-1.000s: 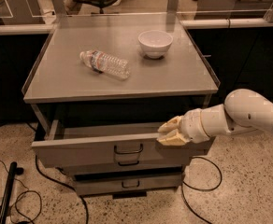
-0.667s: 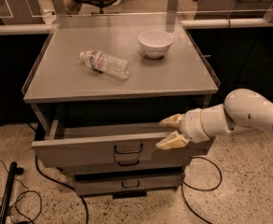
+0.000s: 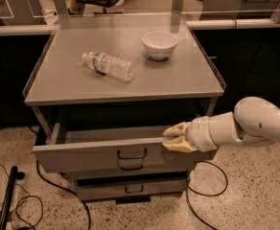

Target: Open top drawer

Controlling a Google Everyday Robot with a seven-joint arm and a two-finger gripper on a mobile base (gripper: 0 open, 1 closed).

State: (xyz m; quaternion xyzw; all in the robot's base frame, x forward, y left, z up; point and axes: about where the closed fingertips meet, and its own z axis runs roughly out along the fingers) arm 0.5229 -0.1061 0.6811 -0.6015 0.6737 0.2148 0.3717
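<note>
The top drawer (image 3: 92, 158) of the grey metal cabinet stands pulled out part way. Its dark central pull handle (image 3: 132, 154) and a strip of its shallow grey tray interior (image 3: 106, 134) show. My gripper (image 3: 169, 138) is at the right end of the drawer front's top edge, reaching in from the right on the white arm (image 3: 255, 123). Its cream fingers (image 3: 177, 128) are closing on the drawer front, one above and one below the edge line.
A clear plastic water bottle (image 3: 108, 65) lies on its side on the cabinet top (image 3: 68, 87), and a white bowl (image 3: 159, 44) stands behind it to the right. Narrower drawers (image 3: 130, 189) sit below. Black cables (image 3: 15, 195) lie on the speckled floor.
My gripper's fingers have drawn closer together at the drawer's front edge; one second ago they were wider apart there. The drawer and arm have stayed about where they were.
</note>
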